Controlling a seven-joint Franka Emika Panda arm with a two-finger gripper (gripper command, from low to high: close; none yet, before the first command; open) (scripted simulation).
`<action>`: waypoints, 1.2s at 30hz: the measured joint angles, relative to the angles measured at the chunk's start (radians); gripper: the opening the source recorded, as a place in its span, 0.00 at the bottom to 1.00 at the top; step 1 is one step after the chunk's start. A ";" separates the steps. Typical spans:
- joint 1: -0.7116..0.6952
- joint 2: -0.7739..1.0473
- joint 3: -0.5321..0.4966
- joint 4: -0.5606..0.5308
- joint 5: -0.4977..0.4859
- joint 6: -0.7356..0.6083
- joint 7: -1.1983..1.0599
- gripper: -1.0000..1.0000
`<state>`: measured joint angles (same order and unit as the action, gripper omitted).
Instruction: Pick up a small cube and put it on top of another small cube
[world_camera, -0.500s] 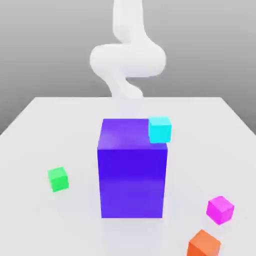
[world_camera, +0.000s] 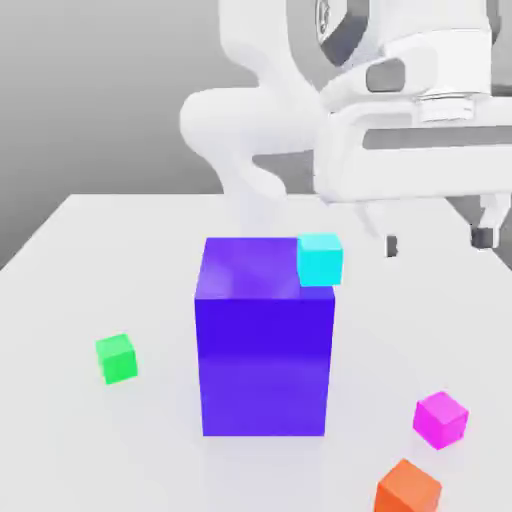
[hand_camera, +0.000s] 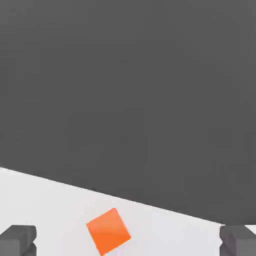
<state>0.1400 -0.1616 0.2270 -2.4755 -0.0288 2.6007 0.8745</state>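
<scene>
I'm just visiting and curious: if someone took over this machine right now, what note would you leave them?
Claw: open, empty, up in the air above the table, on the exterior view's right.
Pink cube: on the table, near the orange cube, untouched.
Green cube: on the table, to the left of the purple block in the exterior view, nothing on it.
Done: nothing yet.
Left: lower onto the pink cube, grip it, carry it over and set it on the green one.
</scene>
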 joint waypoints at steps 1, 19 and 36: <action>0.008 0.037 0.012 -0.010 -0.009 0.017 0.010 0.50; 0.233 0.548 -0.063 -0.055 -0.231 0.305 0.201 0.00; -0.153 0.170 -0.172 -0.162 -0.093 0.139 0.162 0.00</action>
<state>-0.0128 0.0084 0.0546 -2.6375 -0.1221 2.7401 1.0362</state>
